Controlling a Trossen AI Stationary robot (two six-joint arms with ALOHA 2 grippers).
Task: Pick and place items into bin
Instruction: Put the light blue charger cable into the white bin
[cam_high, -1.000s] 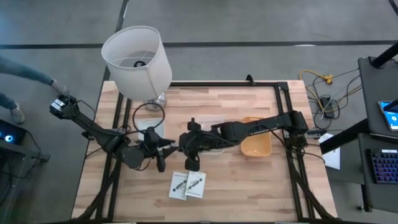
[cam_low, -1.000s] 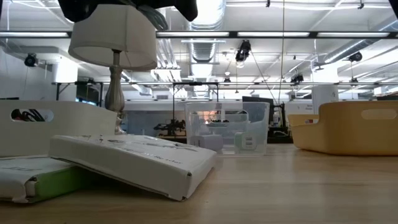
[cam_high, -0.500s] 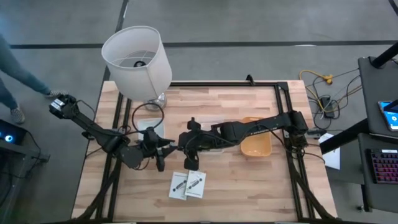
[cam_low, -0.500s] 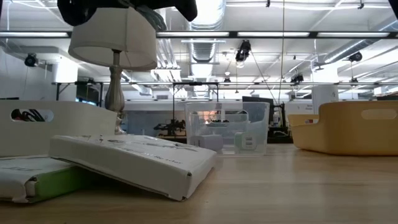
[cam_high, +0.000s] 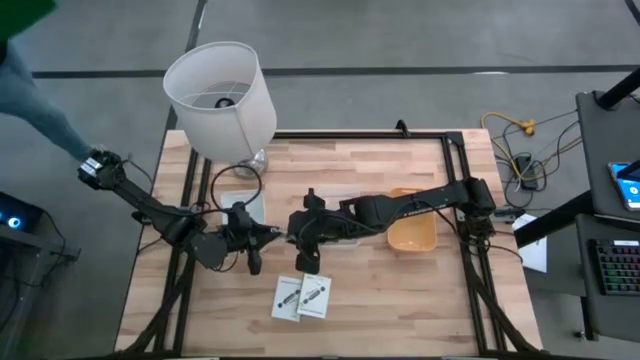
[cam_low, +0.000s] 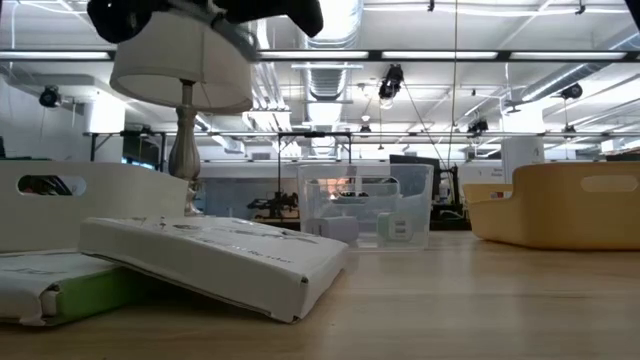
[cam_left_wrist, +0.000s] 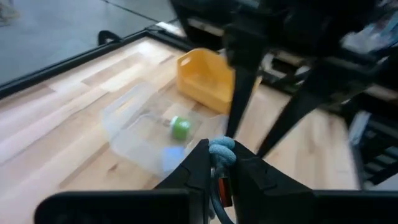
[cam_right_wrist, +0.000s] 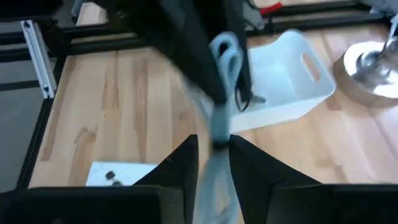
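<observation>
My left gripper (cam_high: 262, 238) and my right gripper (cam_high: 297, 247) meet tip to tip above the table's middle, the left one shut and the right one opening on a blue-grey piece (cam_left_wrist: 221, 151), which shows as a long strip in the right wrist view (cam_right_wrist: 219, 106). Two flat white packets (cam_high: 300, 297) lie flat on the table near its front edge, one overlapping the other. A thin black cable (cam_high: 237, 183) loops from my left arm near the lamp's base. A tiny green piece (cam_left_wrist: 181, 127) lies inside the clear bin (cam_left_wrist: 134, 127). My left gripper pinches one end of the blue-grey piece (cam_left_wrist: 222, 147) between its two fingertips, coming level from the table's left. The piece is lifted clear of the table. My right gripper has the strip's other end (cam_right_wrist: 215, 146) between its two fingers, slanting down from the table's right. The strip runs straight ahead to the left gripper's fingers (cam_right_wrist: 205, 68).
A white bin (cam_high: 243, 205) stands behind the left gripper, a clear bin (cam_high: 345, 232) under the right arm and a yellow bin (cam_high: 412, 232) farther right. The big white lamp (cam_high: 220, 95) stands at the far left corner. A person's leg (cam_high: 40, 95) shows beyond the table's left edge.
My left gripper has shifted a little toward the table's left edge, uncovering more of the white bin. The person's leg at the left has moved. The packets have stayed where they were.
</observation>
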